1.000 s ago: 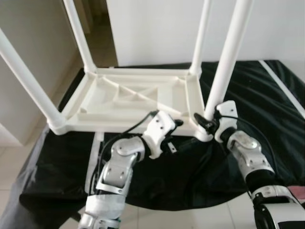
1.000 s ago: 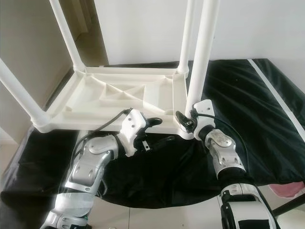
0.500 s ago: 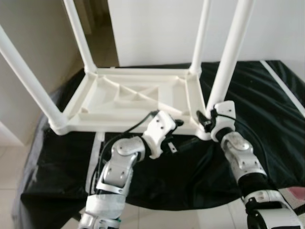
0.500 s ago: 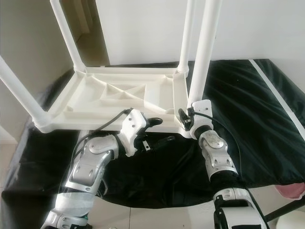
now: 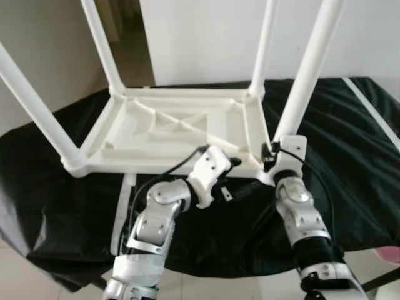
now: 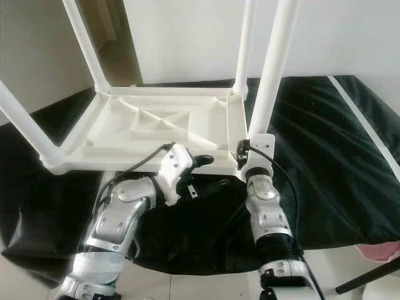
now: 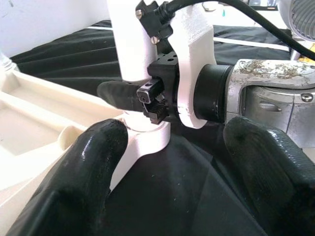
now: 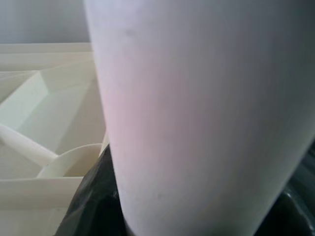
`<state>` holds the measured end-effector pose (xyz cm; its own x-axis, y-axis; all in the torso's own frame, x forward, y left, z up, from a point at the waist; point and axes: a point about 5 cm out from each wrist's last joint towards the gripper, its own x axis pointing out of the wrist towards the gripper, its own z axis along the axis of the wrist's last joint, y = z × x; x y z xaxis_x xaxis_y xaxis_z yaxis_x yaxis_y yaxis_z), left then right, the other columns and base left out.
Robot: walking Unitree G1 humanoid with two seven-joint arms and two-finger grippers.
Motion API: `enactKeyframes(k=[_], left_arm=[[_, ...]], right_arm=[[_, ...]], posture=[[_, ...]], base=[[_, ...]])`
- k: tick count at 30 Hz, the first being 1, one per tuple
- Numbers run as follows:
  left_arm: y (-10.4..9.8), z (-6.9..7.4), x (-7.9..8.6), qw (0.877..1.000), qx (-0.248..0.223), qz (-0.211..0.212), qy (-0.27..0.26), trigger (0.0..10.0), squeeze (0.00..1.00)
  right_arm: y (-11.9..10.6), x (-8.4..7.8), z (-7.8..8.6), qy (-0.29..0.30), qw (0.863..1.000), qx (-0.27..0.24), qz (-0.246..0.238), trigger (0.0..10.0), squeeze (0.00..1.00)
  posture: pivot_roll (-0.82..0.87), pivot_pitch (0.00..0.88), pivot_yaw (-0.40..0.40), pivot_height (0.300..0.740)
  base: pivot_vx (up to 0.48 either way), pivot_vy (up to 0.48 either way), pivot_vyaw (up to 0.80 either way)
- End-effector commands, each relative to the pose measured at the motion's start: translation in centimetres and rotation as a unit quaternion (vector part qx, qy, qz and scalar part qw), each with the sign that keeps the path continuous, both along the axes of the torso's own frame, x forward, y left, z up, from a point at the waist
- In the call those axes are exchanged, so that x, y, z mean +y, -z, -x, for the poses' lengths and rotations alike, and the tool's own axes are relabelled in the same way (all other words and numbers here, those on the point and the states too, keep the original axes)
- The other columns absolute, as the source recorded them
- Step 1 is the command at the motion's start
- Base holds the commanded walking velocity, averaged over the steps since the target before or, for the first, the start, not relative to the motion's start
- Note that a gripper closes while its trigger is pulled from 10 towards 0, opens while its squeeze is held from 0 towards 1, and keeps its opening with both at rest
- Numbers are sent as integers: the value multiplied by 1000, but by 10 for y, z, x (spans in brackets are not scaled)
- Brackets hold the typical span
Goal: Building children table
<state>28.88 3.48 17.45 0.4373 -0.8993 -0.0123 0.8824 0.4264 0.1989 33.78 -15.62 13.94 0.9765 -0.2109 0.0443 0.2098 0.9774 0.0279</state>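
No readable writing; right hand [image 5: 270, 157] grips table leg [image 5: 307, 75].

The upturned children's table [image 5: 181, 128] is plain white all over, its four legs [image 5: 310, 72] the same unmarked white as its ribbed underside. It lies on a glossy black sheet [image 5: 350, 162] spread over another table on a pale tiled floor [image 5: 19, 284], and a pink patch [image 5: 389, 255] shows at the sheet's edge. Both arms are silver with white wrist housings, and the left end effector [image 7: 172, 162] has matte black fingers [image 7: 78, 182], as does the right end effector [image 7: 123, 96].

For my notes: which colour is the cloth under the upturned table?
Black; the cloth shows best in the right eye view.
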Motion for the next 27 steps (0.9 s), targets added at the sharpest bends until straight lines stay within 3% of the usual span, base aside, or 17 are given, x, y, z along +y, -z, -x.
enactKeyframes(k=[1,14,15,18,19,27], left_arm=[[-3,-9,3,997,-1,19,-78,10000,0],[-4,-10,3,997,-4,23,-79,10000,0],[-5,-10,3,997,-4,24,-79,10000,0],[-4,-10,2,997,-4,24,-78,10000,0],[-5,-10,1,997,-5,24,-77,10000,0],[-5,-9,-2,997,-6,23,-70,10000,0]], right_arm=[[11,-4,5,79,995,38,-46,10000,0],[6,8,5,49,998,35,-32,10000,0],[3,14,6,22,999,28,-29,10000,682],[0,17,6,10,999,24,-29,10000,682],[-2,17,7,1,999,17,-27,10000,1000],[-10,9,14,-47,999,-17,-12,10000,1000]], posture=[[-19,0,41,740],[-17,0,33,740],[-20,0,34,740],[-22,0,35,740],[-23,0,36,740],[-33,0,42,740]], base=[[0,0,0],[0,0,0],[0,0,0],[0,0,0],[0,0,0],[0,0,0]])
